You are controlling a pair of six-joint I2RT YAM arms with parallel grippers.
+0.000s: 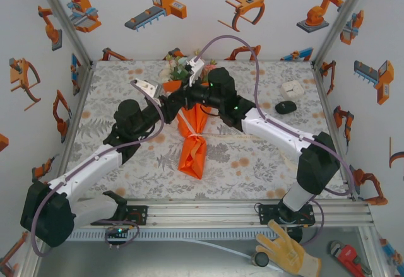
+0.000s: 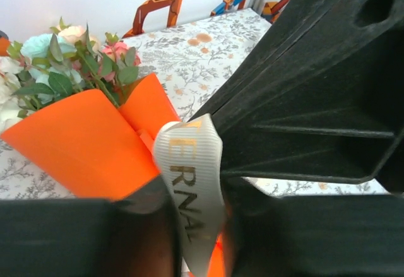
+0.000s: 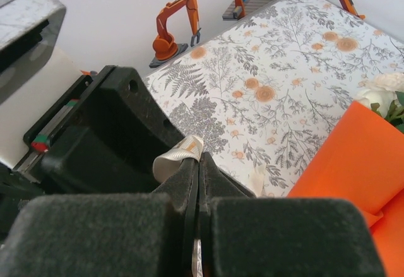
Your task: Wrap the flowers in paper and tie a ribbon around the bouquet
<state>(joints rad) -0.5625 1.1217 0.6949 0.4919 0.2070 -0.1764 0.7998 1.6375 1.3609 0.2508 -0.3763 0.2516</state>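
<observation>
The bouquet (image 1: 194, 141) lies along the middle of the desk (image 1: 265, 163), with its narrow end toward the arms and the flowers (image 1: 178, 69) at the far end. Both arms meet over its upper part. The right gripper (image 3: 199, 185) has its jaws pressed together, pinching the cream ribbon (image 2: 189, 188) with gold letters. The same ribbon runs through the narrow gap of the left gripper (image 2: 196, 245), just beside the orange paper (image 2: 82, 141); whether these jaws really squeeze it I cannot tell.
</observation>
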